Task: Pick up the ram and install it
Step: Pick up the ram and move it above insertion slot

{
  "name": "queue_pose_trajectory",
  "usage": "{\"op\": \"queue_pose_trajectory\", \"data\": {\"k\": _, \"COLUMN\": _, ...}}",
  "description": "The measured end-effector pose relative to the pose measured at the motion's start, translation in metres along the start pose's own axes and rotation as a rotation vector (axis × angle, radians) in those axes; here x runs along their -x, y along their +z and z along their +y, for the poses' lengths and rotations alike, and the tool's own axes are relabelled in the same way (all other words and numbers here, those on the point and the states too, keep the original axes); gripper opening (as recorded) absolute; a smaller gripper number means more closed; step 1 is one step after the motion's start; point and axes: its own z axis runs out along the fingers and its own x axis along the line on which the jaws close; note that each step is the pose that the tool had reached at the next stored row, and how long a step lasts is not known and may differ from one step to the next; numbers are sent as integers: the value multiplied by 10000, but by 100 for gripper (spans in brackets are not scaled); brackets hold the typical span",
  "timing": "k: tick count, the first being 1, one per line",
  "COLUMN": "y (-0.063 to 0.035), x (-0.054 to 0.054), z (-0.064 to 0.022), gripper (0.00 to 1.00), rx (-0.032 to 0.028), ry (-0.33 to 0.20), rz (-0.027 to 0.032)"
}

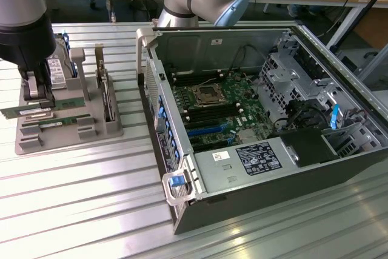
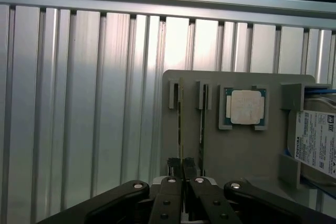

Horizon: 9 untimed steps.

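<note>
Ribbed table (image 1: 73, 210) of bright, glossy aluminium. Matt grey plastic tray (image 1: 66, 141). Matt black pincer (image 2: 182, 164). Dull silver metal lid on processor chip (image 2: 247, 107). Thin circuit-board ram (image 2: 179, 124). Dark, smooth sheet-metal computer case (image 1: 273, 207).

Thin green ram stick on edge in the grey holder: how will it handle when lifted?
Likely stiff and light: the thin green ram stick is a narrow flat board. Probably slippery to pinch, its edge being so slim. Seated in slots of the grey holder, it may bind if tilted.
</note>
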Motion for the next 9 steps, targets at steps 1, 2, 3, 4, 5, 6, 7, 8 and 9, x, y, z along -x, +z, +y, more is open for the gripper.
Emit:
{"op": "queue_pose_trajectory", "data": {"k": 1, "y": -6, "x": 0, "z": 0, "gripper": 12, "rx": 1, "ry": 0, "rz": 0}}
{"op": "queue_pose_trajectory", "data": {"k": 2, "y": -11, "x": 0, "z": 0, "gripper": 12, "rx": 0, "ry": 0, "rz": 0}}
{"op": "queue_pose_trajectory", "data": {"k": 3, "y": -24, "x": 1, "z": 1, "gripper": 12, "rx": 0, "ry": 0, "rz": 0}}
{"op": "queue_pose_trajectory", "data": {"k": 4, "y": -40, "x": 1, "z": 2, "gripper": 12, "rx": 0, "ry": 0, "rz": 0}}
{"op": "queue_pose_trajectory", "data": {"k": 5, "y": -57, "x": 1, "z": 3, "gripper": 12, "rx": -1, "ry": 0, "rz": 0}}
{"op": "queue_pose_trajectory", "data": {"k": 6, "y": -84, "x": 2, "z": 4, "gripper": 12, "rx": 0, "ry": 0, "rz": 0}}
{"op": "queue_pose_trajectory", "data": {"k": 7, "y": -98, "x": 2, "z": 4, "gripper": 12, "rx": 0, "ry": 0, "rz": 0}}
{"op": "queue_pose_trajectory", "data": {"k": 8, "y": -110, "x": 3, "z": 5, "gripper": 12, "rx": 0, "ry": 0, "rz": 0}}
{"op": "queue_pose_trajectory", "data": {"k": 9, "y": -119, "x": 3, "z": 5, "gripper": 12, "rx": 0, "ry": 0, "rz": 0}}
